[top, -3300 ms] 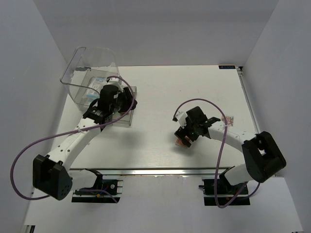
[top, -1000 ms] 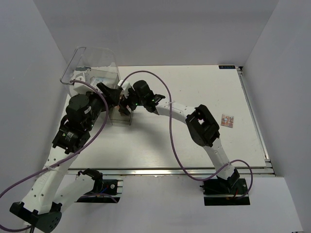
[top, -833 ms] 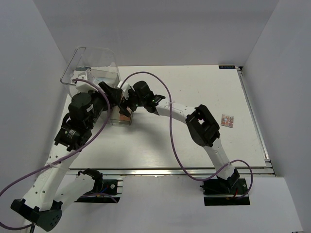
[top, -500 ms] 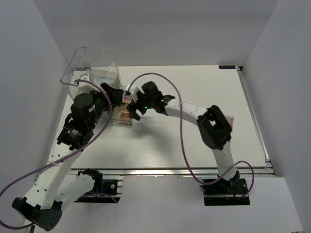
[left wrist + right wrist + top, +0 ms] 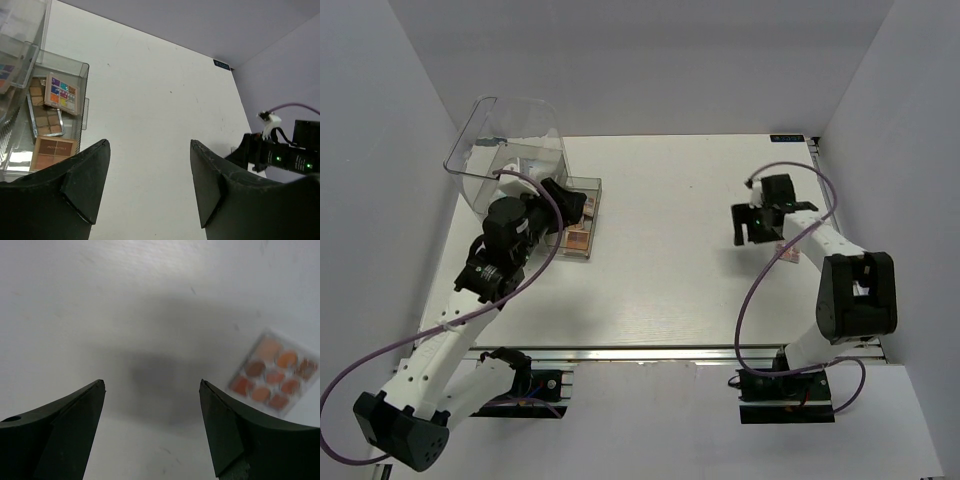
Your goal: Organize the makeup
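- One small square palette point(image 5: 274, 372), with nine peach and brown pans, lay loose on the table point(image 5: 680, 290) near its right edge, roughly midway between the near and far edges.
- My right gripper point(image 5: 151, 400) hung over the table just beside that palette. Its jaws were spread wide with nothing in them, and only bare white surface and a soft shadow showed in the gap. The palette sat outside my right-hand finger, not between the two.
- My left gripper point(image 5: 150, 155) was raised near the far-left corner, jaws well apart and empty, beside the clear tray point(image 5: 82, 115).
- Three palettes lay flat in that tray: a bright multicolour square point(image 5: 62, 93), a long beige one point(image 5: 44, 114) touching it, and a brown four-pan one point(image 5: 53, 153) closest to me. The large clear bin point(image 5: 505, 150) stood at the far-left corner just behind the tray.
- I judged the step in hand to be fetching the loose palette, so the sorting looked well along.
- The next move called for shifting my right gripper sideways until the palette sat centred in the gap, then coming down to the table.
- Being flat and thin, the palette would need my fingertips right at the surface, closing on opposite edges. Otherwise I expected it to skid away. The wrist view was too blurred to judge its thickness.
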